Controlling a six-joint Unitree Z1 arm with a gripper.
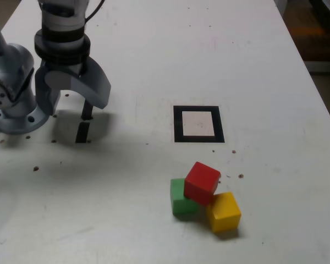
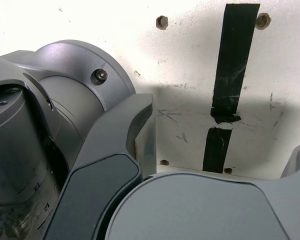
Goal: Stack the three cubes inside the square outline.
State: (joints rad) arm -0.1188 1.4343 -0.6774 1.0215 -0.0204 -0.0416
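Gripper (image 1: 71, 102) open wide and empty, poised above two short black strips (image 1: 84, 124) at the exterior view's left. On white bench (image 1: 264, 82), well apart: red cube (image 1: 202, 183) (tilted) propped on green cube (image 1: 179, 199) and yellow cube (image 1: 224, 212), near the vacant square outline (image 1: 198, 124).

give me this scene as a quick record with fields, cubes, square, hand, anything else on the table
red cube: tilted, resting on the green and yellow cubes
green cube: on the table, touching the red cube
yellow cube: on the table, touching the red cube
square outline: empty, apart from the cubes
hand: open, empty, over the black strips, far from the cubes
black strips: two, end to end
stacking: not started
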